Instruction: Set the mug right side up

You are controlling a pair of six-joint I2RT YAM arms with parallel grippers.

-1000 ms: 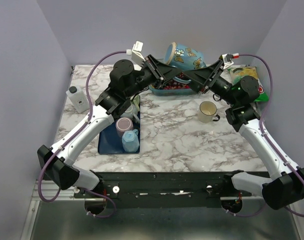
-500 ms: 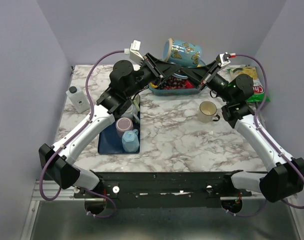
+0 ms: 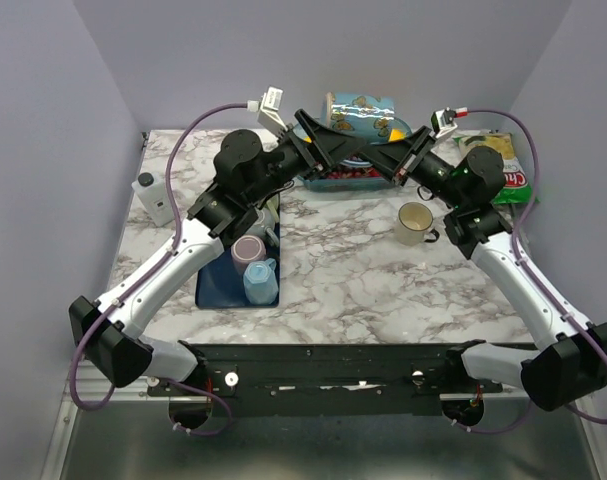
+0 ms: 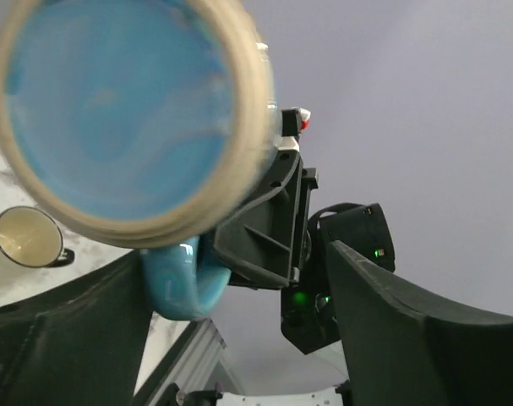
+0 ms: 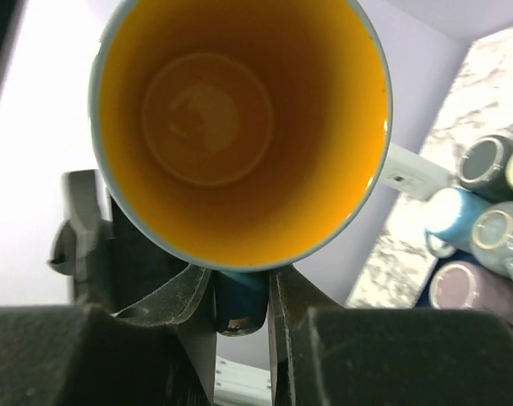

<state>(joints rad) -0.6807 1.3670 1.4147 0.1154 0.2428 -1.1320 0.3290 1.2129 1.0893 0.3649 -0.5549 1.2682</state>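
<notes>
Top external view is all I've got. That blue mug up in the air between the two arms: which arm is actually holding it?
Observer: The right one. Its wrist camera shows the right gripper pinched shut on the mug by its handle.
Operator: And the other arm?
Observer: The left gripper is open. In its own camera both fingers stand wide apart, clear of the mug's base.
Operator: Is anything in the mug?
Observer: No. The right wrist camera looks straight into its mouth and shows an orange-yellow inside, empty.
</notes>
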